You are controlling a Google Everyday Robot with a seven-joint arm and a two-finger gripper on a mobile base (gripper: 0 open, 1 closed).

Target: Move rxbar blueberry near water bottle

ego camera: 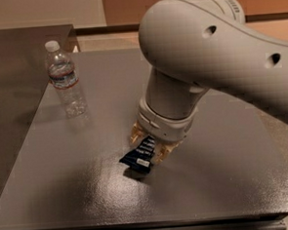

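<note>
In the camera view, the robot's big white arm (203,50) reaches in from the upper right and bends down over the middle of the dark grey counter (65,185). At the end of its wrist, the gripper (147,148) points down and to the left, low over the counter surface. Its two tan fingers (134,135) are closed on the rxbar blueberry (138,159), pinching the dark navy wrapper by its upper end. The bar hangs tilted from the gripper, its free lower end pointing down and left toward the counter, with white lines of text and a small white label facing the camera. A dark shadow lies on the counter right under it; whether the lowest corner touches the surface cannot be told. The water bottle (66,80) stands upright near the far left corner of the counter, with a white cap, a blue-and-red label band and a clear ribbed body. It stands well apart from the bar, up and to the left of it, with bare counter between them. A second, darker surface (9,71) adjoins the counter on the left.
</note>
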